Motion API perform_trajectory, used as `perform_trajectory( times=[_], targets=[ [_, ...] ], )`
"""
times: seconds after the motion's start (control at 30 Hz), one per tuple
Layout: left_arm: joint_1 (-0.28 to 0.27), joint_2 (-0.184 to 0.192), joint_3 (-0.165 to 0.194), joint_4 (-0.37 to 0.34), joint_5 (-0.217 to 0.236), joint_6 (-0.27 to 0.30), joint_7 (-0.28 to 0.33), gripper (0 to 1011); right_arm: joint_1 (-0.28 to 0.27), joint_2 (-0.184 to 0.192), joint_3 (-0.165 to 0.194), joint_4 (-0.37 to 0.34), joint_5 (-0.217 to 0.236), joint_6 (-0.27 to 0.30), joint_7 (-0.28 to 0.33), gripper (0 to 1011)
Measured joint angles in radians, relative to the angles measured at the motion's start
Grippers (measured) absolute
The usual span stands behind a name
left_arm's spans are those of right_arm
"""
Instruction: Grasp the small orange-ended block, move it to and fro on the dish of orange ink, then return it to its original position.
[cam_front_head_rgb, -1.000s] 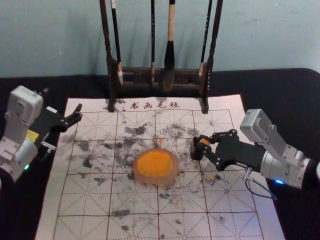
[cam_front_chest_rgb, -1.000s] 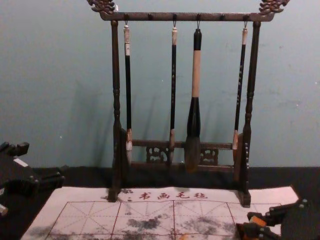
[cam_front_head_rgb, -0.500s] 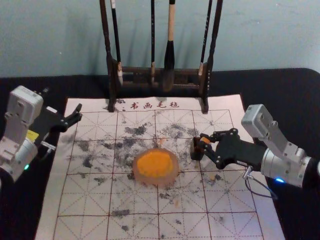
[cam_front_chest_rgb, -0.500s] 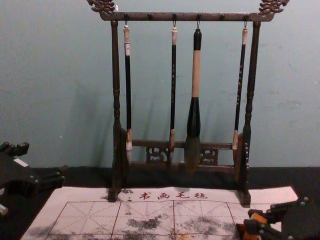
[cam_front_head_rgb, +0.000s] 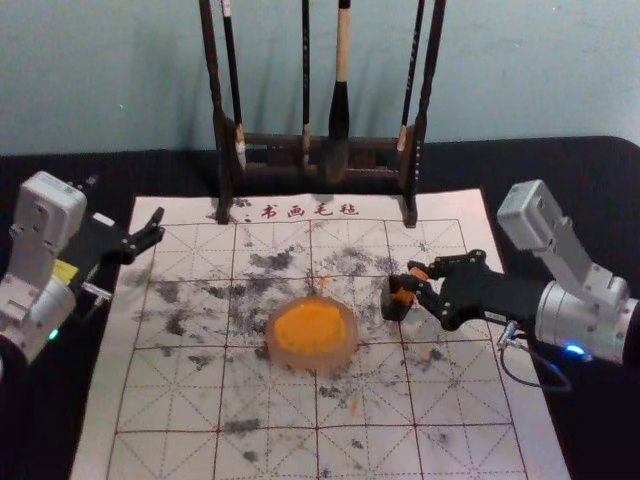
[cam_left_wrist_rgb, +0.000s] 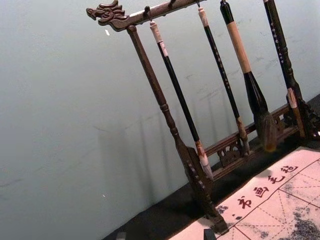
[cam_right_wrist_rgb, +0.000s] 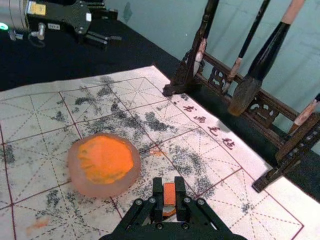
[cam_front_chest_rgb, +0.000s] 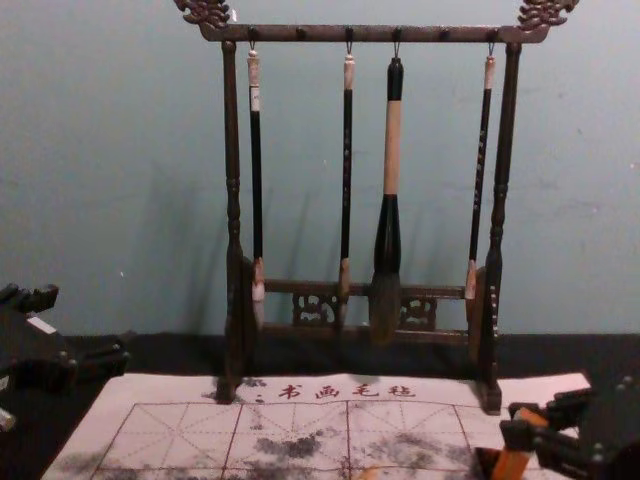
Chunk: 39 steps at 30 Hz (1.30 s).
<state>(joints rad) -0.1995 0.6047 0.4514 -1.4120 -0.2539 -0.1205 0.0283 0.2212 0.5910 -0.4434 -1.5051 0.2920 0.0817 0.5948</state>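
In the head view the right pincer grips the block at the small dark box, beside the dish of orange ink. The left pincer, parked at the mat's left edge, gapes, empty. Red writing reads 书画毛毡.

Left wrist view: brushes hang from the rack.

Right wrist view: closed jaws pinch the block's orange end.

Chest view: the block leans, its lower end by the box.

We park the left gripper at our left, fingers spread; the right gripper reaches inward, fingers clamped.
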Motion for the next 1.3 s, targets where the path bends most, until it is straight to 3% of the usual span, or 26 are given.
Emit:
perform_trajectory(
  times=[0.23,0.57,1.1,1.3],
  targets=[
    [0.000,0.000,0.000,0.000,0.000,0.000,0.000,1001,0.003,0.020,0.023,-0.051,0.068,0.060,0.010,132],
    [0.000,0.000,0.000,0.000,0.000,0.000,0.000,1001,0.032,0.022,0.018,-0.085,0.118,0.076,0.017,133],
    [0.000,0.000,0.000,0.000,0.000,0.000,0.000,1001,0.179,-0.053,-0.134,0.013,0.082,0.143,0.037,132],
    [0.000,0.000,0.000,0.000,0.000,0.000,0.000,1001,0.207,-0.077,-0.169,0.046,0.065,0.147,0.037,132]
  ],
)
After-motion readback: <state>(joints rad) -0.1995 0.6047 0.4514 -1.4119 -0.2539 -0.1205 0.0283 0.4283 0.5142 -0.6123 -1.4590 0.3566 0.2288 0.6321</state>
